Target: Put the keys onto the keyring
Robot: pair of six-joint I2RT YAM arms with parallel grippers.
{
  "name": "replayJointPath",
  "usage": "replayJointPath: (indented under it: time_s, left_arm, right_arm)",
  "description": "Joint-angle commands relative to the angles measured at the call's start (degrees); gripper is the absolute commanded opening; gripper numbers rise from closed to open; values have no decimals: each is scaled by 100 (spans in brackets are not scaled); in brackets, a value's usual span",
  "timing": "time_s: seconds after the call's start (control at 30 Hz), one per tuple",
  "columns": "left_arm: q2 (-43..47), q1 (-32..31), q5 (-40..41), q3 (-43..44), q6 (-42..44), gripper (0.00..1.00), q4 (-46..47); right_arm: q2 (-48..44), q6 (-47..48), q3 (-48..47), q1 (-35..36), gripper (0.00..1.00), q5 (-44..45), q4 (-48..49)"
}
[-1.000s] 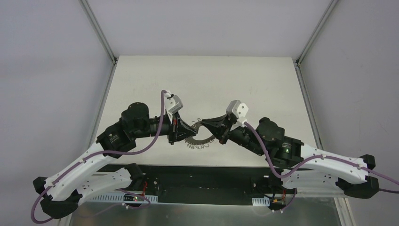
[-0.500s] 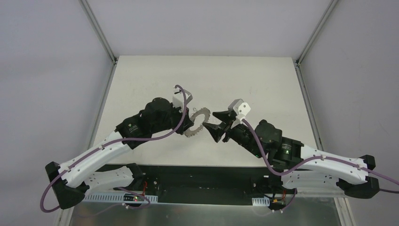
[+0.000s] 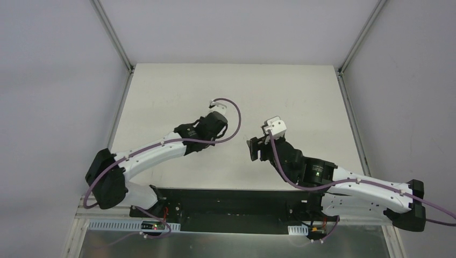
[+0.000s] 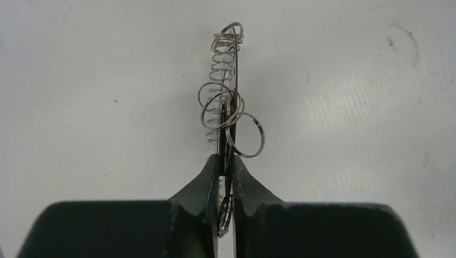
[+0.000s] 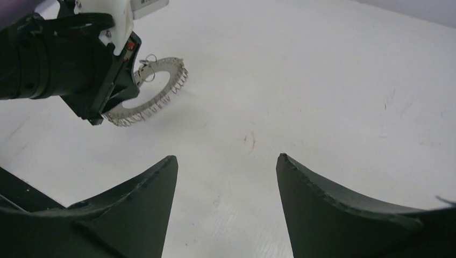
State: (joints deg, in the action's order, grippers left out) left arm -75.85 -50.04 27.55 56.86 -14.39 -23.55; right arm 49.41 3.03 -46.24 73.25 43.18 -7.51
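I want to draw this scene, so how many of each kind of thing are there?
Robot arms: 2 (left arm, right arm)
Silvery keyring: 1
White table: 1
Total: 4

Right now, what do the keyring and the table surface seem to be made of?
Keyring: metal, probably steel. Its thin silvery wire loops catch bright glints, so the finish looks polished.
Table: white and matte, faintly textured, with small dark scuffs. It may be painted board or laminate; the look leaves it open.
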Motion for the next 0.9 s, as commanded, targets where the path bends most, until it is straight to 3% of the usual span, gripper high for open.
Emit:
replayJointPath:
  time_s: [0.0, 0.3, 0.47, 0.63, 0.8, 0.83, 0.87]
  left_arm:
    - [-628, 11, 829, 543, -95, 0, -6]
    - [-2007, 12, 259, 1279, 75, 0, 393]
    - [-2203, 4, -595, 1447, 203, 29, 711]
    - [-1913, -9, -1088, 1567, 326, 49, 852]
    - [-1242, -6, -1546, 1521, 429, 68, 859]
    - [-1085, -6, -1644, 1488, 467, 76, 867]
    - [-920, -10, -1743, 1456, 518, 96, 876]
  right_arm:
    - [-247, -718, 218, -54, 71, 506, -344]
    - [-854, -1486, 709, -116, 71, 682, -917]
    - [-1177, -1682, 811, -129, 73, 927, -1129]
    - [-1219, -1787, 736, -157, 92, 908, -1226]
    - [-774, -1787, 352, -199, 98, 766, -1625]
    - [-669, -1745, 284, -203, 99, 766, -1630]
    - [-551, -1727, 230, -199, 99, 772, -1631]
